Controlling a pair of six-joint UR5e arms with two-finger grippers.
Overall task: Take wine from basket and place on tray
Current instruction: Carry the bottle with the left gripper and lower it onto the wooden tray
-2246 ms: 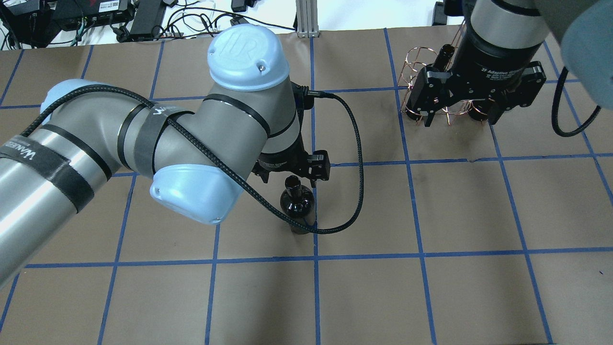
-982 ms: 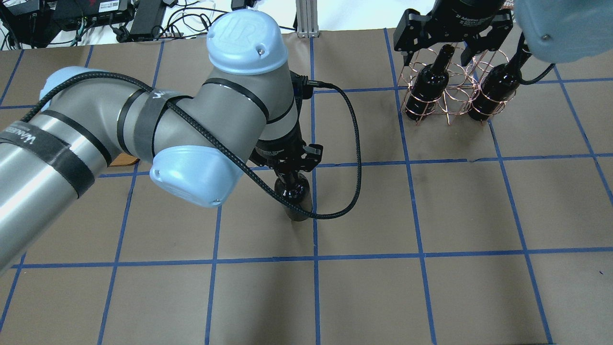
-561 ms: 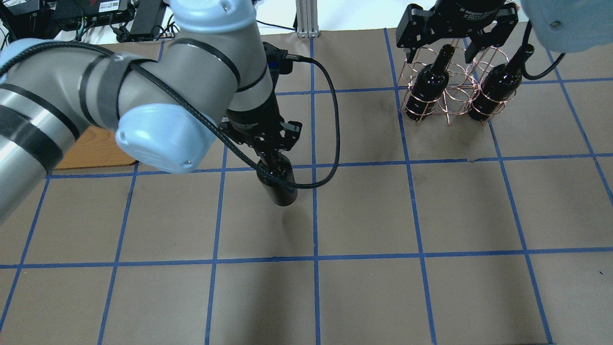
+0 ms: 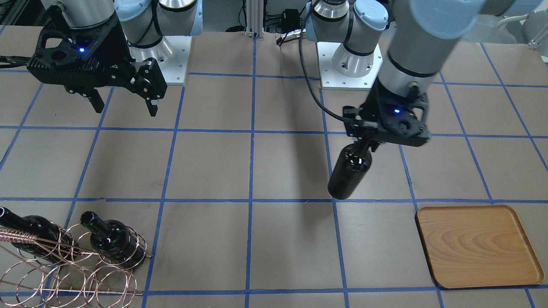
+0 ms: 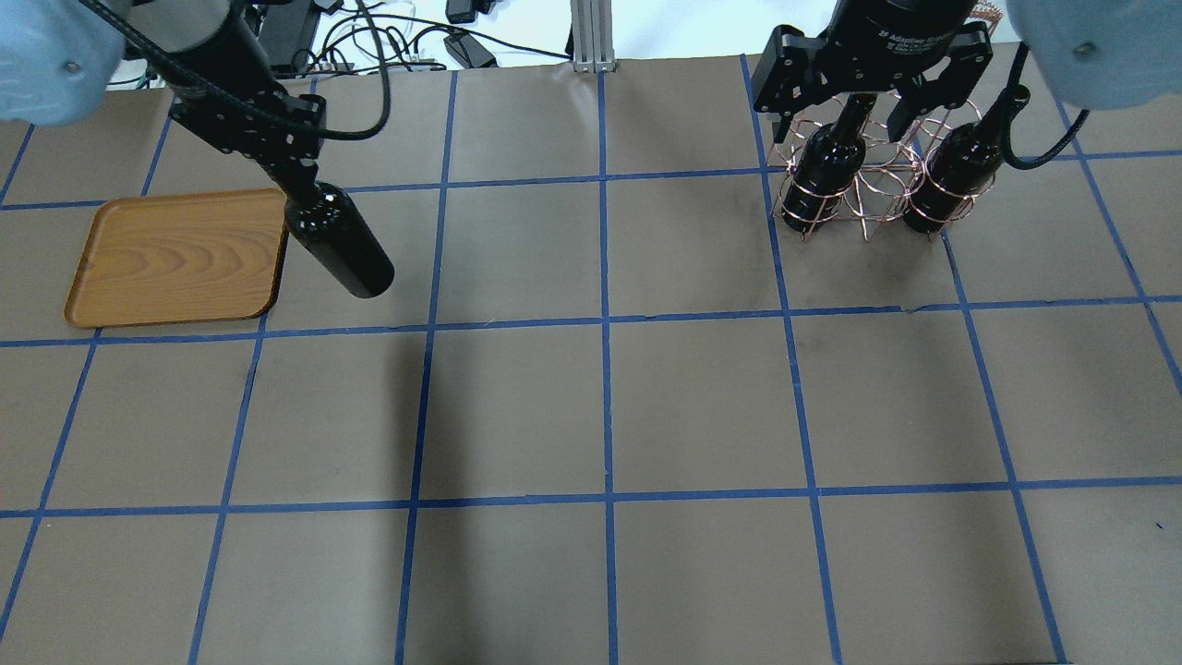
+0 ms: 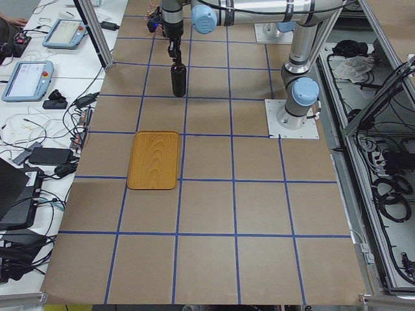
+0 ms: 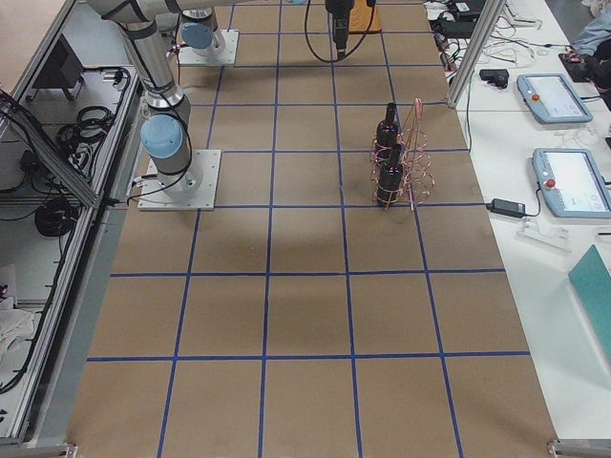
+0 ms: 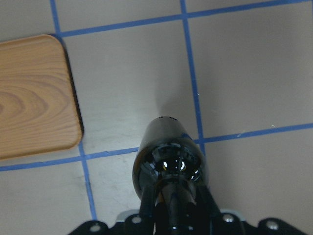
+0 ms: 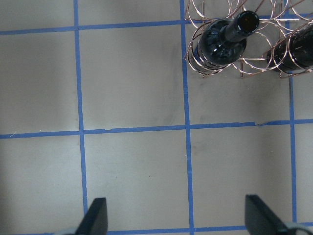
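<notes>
My left gripper [image 5: 292, 177] is shut on the neck of a near-black wine bottle [image 5: 340, 247] and holds it hanging clear of the table, tilted, just right of the wooden tray [image 5: 166, 263]. The left wrist view shows the bottle [image 8: 168, 159] from above, with the tray's corner [image 8: 34, 98] to its left. The front view shows the left gripper [image 4: 364, 143], the held bottle [image 4: 349, 173] and the bare tray [image 4: 477, 246]. My right gripper [image 5: 868, 88] is open and empty high above the table, short of the copper wire basket [image 5: 866, 205]. The basket holds two more bottles [image 5: 822, 171] [image 5: 960, 175].
The brown paper table top [image 5: 600, 416] has a blue tape grid. Cables and power boxes [image 5: 277, 37] lie beyond the far edge. An aluminium post [image 5: 586, 32] stands at the far middle. In the right wrist view the basket [image 9: 244, 68] is ahead of the open fingers [image 9: 95, 218].
My left arm lifted the bottle off the table's middle and carried it left and farther away, up to the tray's right edge. My right gripper moved a little toward the basket and stays open short of it.
</notes>
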